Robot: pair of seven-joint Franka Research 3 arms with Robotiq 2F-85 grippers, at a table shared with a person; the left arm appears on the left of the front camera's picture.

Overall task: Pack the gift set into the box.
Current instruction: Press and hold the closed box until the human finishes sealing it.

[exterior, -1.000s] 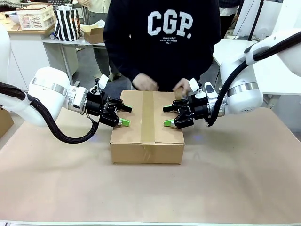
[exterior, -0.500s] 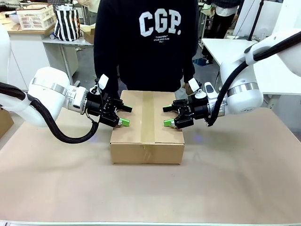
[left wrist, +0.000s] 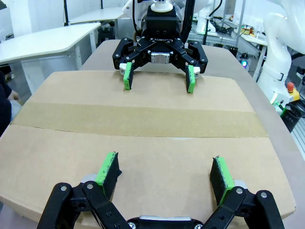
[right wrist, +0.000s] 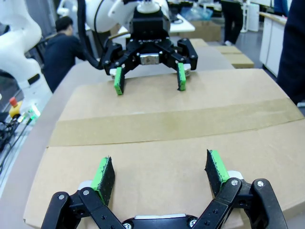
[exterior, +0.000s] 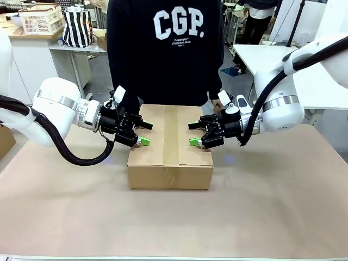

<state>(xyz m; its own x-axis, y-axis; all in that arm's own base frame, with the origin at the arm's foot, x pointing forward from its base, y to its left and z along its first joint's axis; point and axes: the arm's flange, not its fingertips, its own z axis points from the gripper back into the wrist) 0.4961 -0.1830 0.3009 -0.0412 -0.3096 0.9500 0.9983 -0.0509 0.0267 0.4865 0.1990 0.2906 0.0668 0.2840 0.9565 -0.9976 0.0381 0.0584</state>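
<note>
Box (exterior: 170,145) sits mid-tabletop (exterior: 272,206), flaps down, a tape strip (exterior: 171,136) running along the centre seam from the far edge down over the front face. No gift set items visible outside it.

Change vs the earlier frames: a second ago the person's hands were at the far edge of the lid, pressing or smoothing by the tape. Half a second ago they were already off it, and now the person (exterior: 166,49) stands upright behind the box, hands clear. Box and both arms have not shifted across the three frames.

Left gripper (exterior: 143,133) hovers over the left edge of the lid, fingers spread, nothing between the pads. Right gripper (exterior: 194,134) mirrors it over the right edge, also spread and empty. Wrist views confirm: each pair of green pads is wide apart just above the cardboard, facing the other gripper across the tape. Cannot tell whether the lower pads touch the lid.

Read: packing and sealing look finished; person pulling back suggests handover to the robot or end of task. If a lift is next, the box is wider than either gripper, so it needs both arms working together from the sides.
</note>
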